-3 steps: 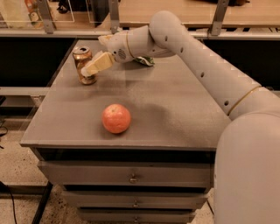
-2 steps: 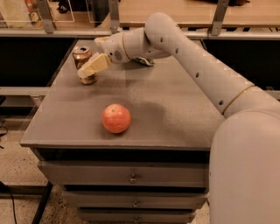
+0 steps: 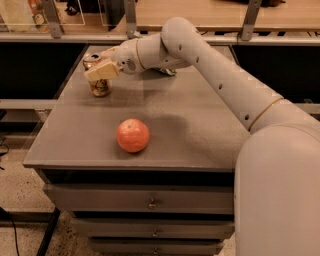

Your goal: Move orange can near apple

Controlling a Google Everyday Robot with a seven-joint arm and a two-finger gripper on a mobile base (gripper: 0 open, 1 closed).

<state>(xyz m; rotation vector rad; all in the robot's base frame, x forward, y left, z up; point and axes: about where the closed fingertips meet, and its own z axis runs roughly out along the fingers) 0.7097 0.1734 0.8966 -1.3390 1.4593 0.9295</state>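
The orange can (image 3: 99, 87) stands upright near the far left corner of the grey table (image 3: 190, 130); its silver top and dark logo show. My gripper (image 3: 96, 69) reaches in from the right and lies across the can's upper half, covering part of it. The apple (image 3: 133, 135), round and orange-red, rests on the table nearer the front edge, well apart from the can and slightly to its right.
A small green and white bag (image 3: 167, 72) peeks out behind my arm at the back of the table. Drawers (image 3: 150, 202) sit below the tabletop. A rail and a wooden counter (image 3: 200, 15) run behind the table.
My gripper has moved left and now overlaps the can's upper part. The can and the apple have stayed where they were.
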